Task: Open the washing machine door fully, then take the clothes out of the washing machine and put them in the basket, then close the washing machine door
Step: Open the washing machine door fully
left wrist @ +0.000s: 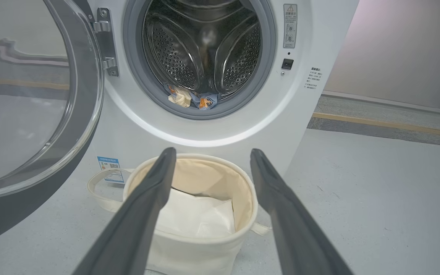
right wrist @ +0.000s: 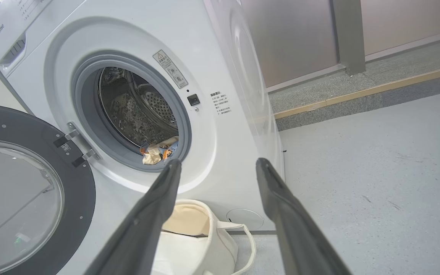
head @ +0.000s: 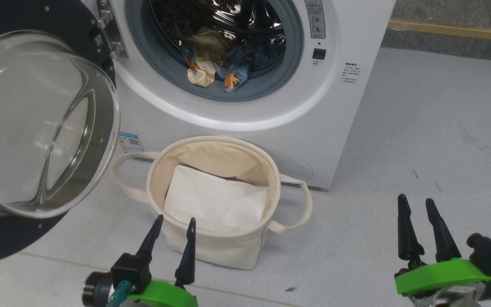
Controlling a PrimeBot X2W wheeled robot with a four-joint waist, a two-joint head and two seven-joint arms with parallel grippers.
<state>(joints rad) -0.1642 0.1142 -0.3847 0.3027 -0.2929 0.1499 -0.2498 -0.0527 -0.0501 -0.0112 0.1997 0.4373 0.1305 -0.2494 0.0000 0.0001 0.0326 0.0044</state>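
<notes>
At the far left, the large round door with the glossy black rim and bulging clear glass bowl (head: 36, 128) is swung wide open, its outer edge cut off. The left gripper (head: 176, 219) is seen with its dark fingers parted and nothing grasped. A flat white rectangular sheet (head: 211, 200) is contained in the round cream canvas basket with loop handles (head: 220, 251), set just before the white front-loading washing machine (head: 245, 123). The light blue, bear-printed and cream-yellow clothes (head: 218, 64) are heaped at the drum's front lip; their rear part is lost in shadow. The right gripper (head: 415, 199) is likewise spread and empty.
</notes>
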